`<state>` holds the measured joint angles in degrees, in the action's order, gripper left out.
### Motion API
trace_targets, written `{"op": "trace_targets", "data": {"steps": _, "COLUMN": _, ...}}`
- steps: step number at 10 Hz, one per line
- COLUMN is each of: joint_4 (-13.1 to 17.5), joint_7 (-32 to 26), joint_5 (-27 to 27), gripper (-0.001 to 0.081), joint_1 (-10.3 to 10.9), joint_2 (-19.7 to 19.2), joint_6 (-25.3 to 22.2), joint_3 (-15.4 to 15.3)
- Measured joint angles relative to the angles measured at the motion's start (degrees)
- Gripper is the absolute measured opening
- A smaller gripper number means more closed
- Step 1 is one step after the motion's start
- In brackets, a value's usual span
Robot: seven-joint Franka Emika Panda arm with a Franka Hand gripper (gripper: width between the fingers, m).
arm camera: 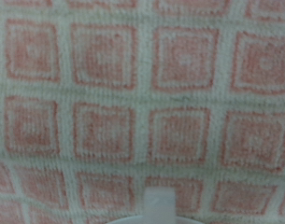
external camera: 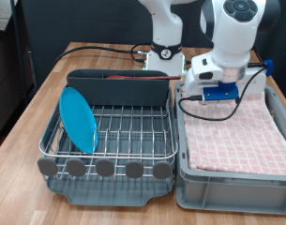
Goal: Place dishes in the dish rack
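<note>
Dish rack (external camera: pixel 110 131) holding plate (external camera: pixel 79 118) upright, claw's state unclear, over cloth-lined bin (external camera: pixel 234 173)

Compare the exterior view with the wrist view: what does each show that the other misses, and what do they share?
Only the exterior view shows the dish rack, the light-blue plate standing on edge at its left side, a reddish-brown spoon in the back compartment, the wooden table, and the arm's hand over the grey bin; the gripper's fingers are hidden. Only the wrist view shows the weave close up, plus a white rounded object at the frame edge, unidentifiable. Both show the pink checkered cloth.
</note>
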<state>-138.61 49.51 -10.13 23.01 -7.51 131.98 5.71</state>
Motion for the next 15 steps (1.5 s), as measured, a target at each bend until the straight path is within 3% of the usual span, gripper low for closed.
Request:
{"op": "trace_targets", "data": {"steps": 3, "joint_4": 0.00, "joint_7": -0.01, "joint_5": -0.04, "gripper": 0.0802, "joint_1": -0.03, "joint_2": -0.37, "joint_6": 0.09, "joint_3": 0.01}}
{"op": "trace_targets", "data": {"steps": 4, "joint_4": 0.00, "joint_7": -0.01, "joint_5": -0.04, "gripper": 0.0725, "joint_1": -0.03, "joint_2": -0.40, "joint_6": 0.23, "joint_3": 0.02}}
{"op": "trace_targets", "data": {"steps": 5, "joint_4": 0.00, "joint_7": -0.01, "joint_5": -0.04, "gripper": 0.0725, "joint_1": -0.03, "joint_2": -0.44, "joint_6": 0.42, "joint_3": 0.02}}
{"op": "trace_targets", "data": {"steps": 7, "joint_4": 0.00, "joint_7": -0.01, "joint_5": -0.03, "gripper": 0.0379, "joint_1": -0.02, "joint_2": -0.53, "joint_6": 0.54, "joint_3": 0.01}}
{"op": "trace_targets", "data": {"steps": 8, "joint_4": 0.00, "joint_7": -0.01, "joint_5": -0.03, "gripper": 0.0379, "joint_1": -0.01, "joint_2": -0.53, "joint_6": 0.57, "joint_3": 0.01}}
{"op": "trace_targets", "data": {"steps": 10, "joint_4": 0.16, "joint_7": 0.26, "joint_5": 0.16, "gripper": 0.0071, "joint_1": 0.07, "joint_2": -0.53, "joint_6": 0.62, "joint_3": 0.01}}
{"op": "trace_targets", "data": {"steps": 15, "joint_4": 3.15, "joint_7": 5.56, "joint_5": 5.80, "gripper": 0.0071, "joint_1": 0.13, "joint_2": 1.96, "joint_6": -0.42, "joint_3": 0.32}}
